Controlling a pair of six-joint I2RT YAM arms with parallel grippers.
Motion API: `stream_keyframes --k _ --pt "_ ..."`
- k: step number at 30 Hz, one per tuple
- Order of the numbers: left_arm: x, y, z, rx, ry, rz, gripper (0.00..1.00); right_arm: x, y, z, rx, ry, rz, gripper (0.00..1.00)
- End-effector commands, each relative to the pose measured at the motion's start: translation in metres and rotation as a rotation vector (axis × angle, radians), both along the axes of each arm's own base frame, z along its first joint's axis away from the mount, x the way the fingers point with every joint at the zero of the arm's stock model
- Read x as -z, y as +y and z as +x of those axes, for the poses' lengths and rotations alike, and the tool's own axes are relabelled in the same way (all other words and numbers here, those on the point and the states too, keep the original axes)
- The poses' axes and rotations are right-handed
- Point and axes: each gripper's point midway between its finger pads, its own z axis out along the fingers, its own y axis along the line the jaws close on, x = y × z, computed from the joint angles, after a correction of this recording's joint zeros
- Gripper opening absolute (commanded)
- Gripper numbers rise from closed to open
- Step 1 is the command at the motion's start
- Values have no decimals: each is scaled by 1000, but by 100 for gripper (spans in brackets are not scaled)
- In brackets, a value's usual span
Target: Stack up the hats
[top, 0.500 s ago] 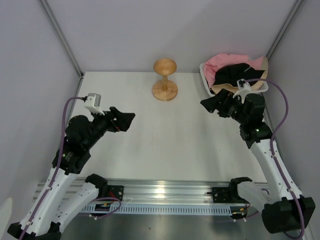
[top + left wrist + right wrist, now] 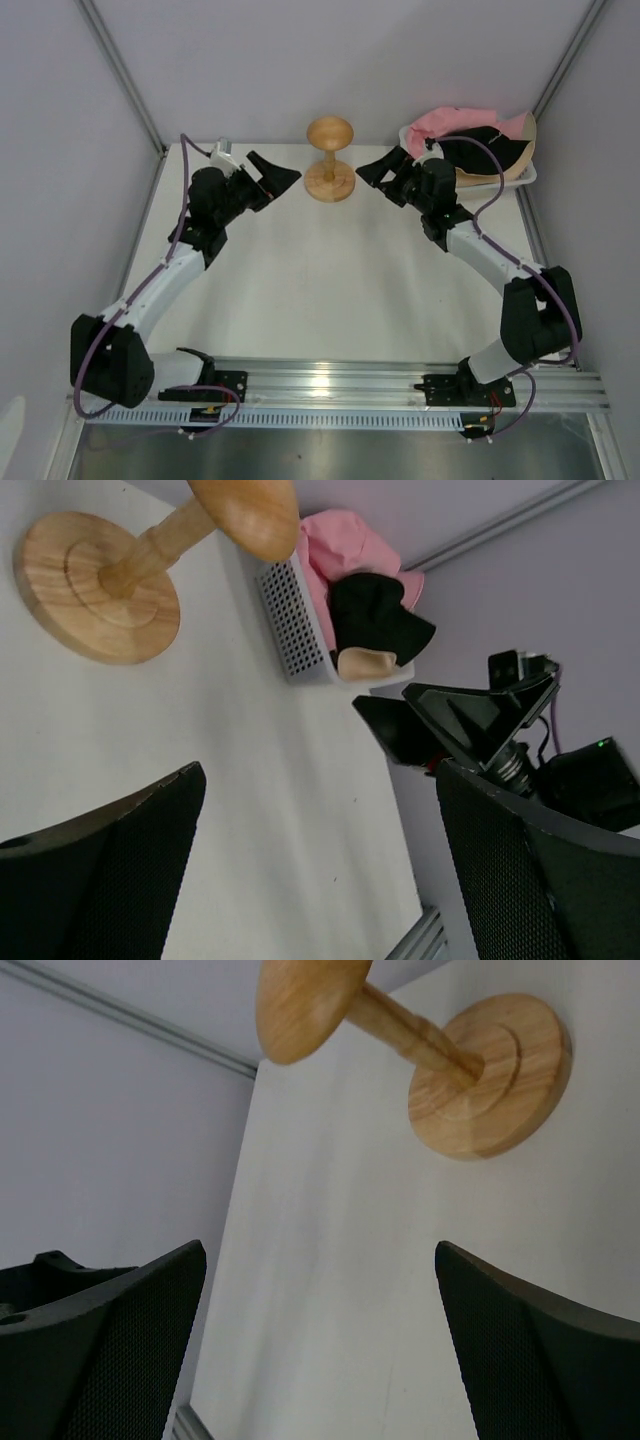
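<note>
Arms just swung forward: my left pincer (image 2: 274, 172) and right pincer (image 2: 381, 170) (both wide open, empty) flank the stand (image 2: 329, 168); hats (image 2: 456, 123) untouched.

Looks past black fingers (image 2: 100, 1350) spread at 7 and 5 o'clock onto white surface (image 2: 330, 1290), wooden stand (image 2: 440, 1055) at 1 o'clock.

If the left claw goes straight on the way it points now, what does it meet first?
Likely the right claw or the hat basket, beyond the light wooden mushroom-shaped stand; the left claw aims past it, though depth is unclear.
</note>
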Motion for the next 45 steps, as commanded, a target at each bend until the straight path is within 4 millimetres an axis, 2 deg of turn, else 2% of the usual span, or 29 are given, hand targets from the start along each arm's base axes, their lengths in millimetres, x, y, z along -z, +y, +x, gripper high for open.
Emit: stream_keyframes --k 1,2,4,5,6,8,14,18,21,24,25,27,28,31,35,38,39,45 --pt "-65 -12 25 25 -143 -238 99 -51 4 43 91 -150 153 100" --pt "-54 -16 37 21 -115 -263 100 -56 4 50 95 -179 173 100" --pt "-69 -19 53 15 -151 -308 100 -50 4 66 115 -163 209 100" --pt "-51 -24 68 14 -110 -300 99 -56 5 71 114 -196 239 100" --pt "-57 -28 76 26 -123 -307 99 -57 5 75 104 -206 258 99" --pt "-49 -34 96 22 -106 -306 100 -56 7 91 102 -209 311 100" --pt "-28 -38 134 -16 -91 -305 100 -42 25 129 47 -168 363 100" --pt "-13 -40 149 -27 -72 -305 99 -37 32 145 37 -160 374 100" --pt "-9 -40 162 -36 -67 -298 100 -31 36 157 38 -144 367 100" --pt "-8 -39 171 -39 -70 -298 99 -16 43 166 30 -100 373 100" --pt "-4 -41 176 -34 -70 -297 100 -20 45 168 23 -113 387 100" --pt "-6 -43 183 -28 -80 -300 99 -16 48 171 11 -99 413 100" --pt "2 -45 188 -28 -72 -299 99 -12 51 177 8 -99 418 99" --pt "6 -49 199 -26 -56 -311 100 -4 58 184 -2 -74 424 100" --pt "13 -49 206 -34 -48 -312 100 -4 64 187 -23 -80 433 98" --pt "15 -49 213 -41 -53 -311 99 -10 65 188 -30 -99 442 92" --pt "12 -50 214 -35 -58 -320 99 -12 65 188 -32 -108 442 84" --pt "-1 -58 224 5 -93 -363 97 -16 70 190 -48 -119 445 60"
